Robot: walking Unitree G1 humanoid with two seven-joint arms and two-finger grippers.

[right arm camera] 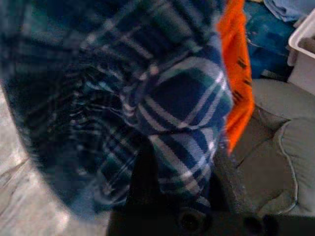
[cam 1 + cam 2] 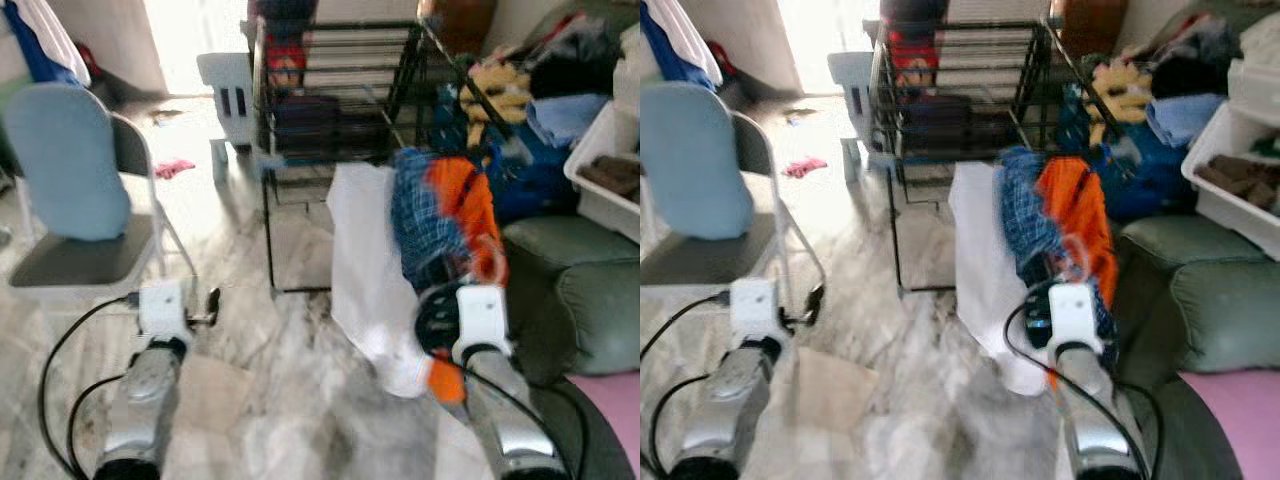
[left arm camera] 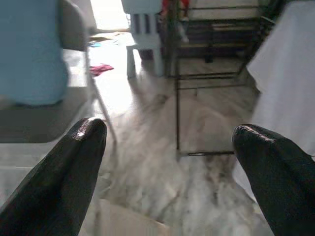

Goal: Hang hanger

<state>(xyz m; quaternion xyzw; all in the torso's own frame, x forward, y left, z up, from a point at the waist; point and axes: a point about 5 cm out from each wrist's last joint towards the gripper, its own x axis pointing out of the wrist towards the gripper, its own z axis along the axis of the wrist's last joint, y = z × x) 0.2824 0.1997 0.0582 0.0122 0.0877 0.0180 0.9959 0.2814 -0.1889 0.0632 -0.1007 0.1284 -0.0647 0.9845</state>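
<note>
A blue plaid shirt [image 2: 425,215] in front of an orange garment [image 2: 470,200] stands up from my right gripper [image 2: 455,285], which is shut on the bundle. In the right wrist view the plaid cloth [image 1: 162,98] drapes over the fingers and hides them almost fully. A hanger's pink hook can be made out at the cloth. A black wire drying rack [image 2: 330,90] stands just beyond, with a white cloth [image 2: 365,260] hanging down its front. My left gripper [image 2: 207,305] is held low over the marble floor, open and with nothing in it; its black fingertips [image 3: 81,147] are wide apart.
A folding chair [image 2: 70,190] with a light blue back stands at the left. A green sofa [image 2: 580,290], a white bin [image 2: 605,175] and piled clothes crowd the right. A white stool [image 2: 230,90] sits behind the rack. A flat beige sheet [image 2: 210,390] lies on the floor.
</note>
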